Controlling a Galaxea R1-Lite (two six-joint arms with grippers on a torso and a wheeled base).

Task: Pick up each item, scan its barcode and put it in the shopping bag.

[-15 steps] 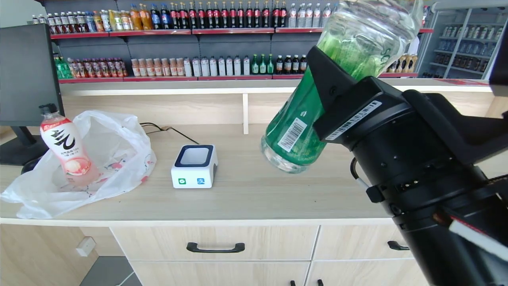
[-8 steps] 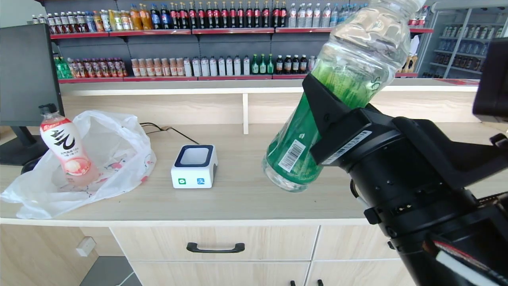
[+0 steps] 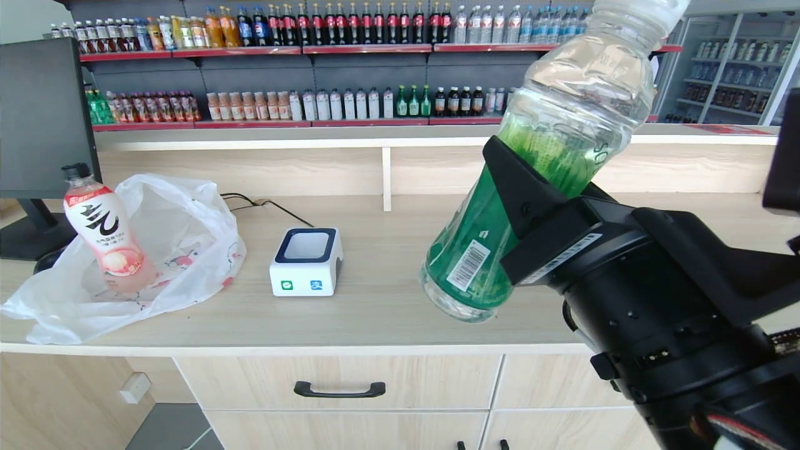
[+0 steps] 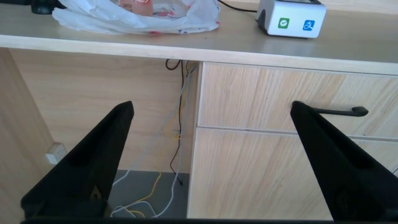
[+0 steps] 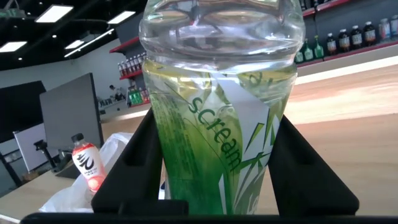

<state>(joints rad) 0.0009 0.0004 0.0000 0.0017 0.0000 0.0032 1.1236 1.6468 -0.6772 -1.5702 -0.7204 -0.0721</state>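
Observation:
My right gripper (image 3: pixel 540 181) is shut on a clear bottle with a green label (image 3: pixel 537 169), held tilted above the right part of the counter, its white barcode patch facing the front. In the right wrist view the green-labelled bottle (image 5: pixel 221 130) sits between the two black fingers (image 5: pixel 134 162). The white scanner (image 3: pixel 307 260) sits on the counter to the left of the bottle. A pink bottle (image 3: pixel 103 232) stands in the white shopping bag (image 3: pixel 181 244) at the far left. My left gripper (image 4: pixel 208 162) is open, low in front of the cabinet below the counter edge.
A dark monitor (image 3: pixel 44 119) stands behind the bag at the left. A cable (image 3: pixel 262 205) runs from the scanner to the back. Drawers with black handles (image 3: pixel 339 390) lie under the counter (image 3: pixel 375 300). Shelves of drinks (image 3: pixel 312 62) fill the back wall.
The right gripper has lowered the green bottle and brought it slightly right and nearer the counter's front. Scanner, bag and pink bottle have stayed put.

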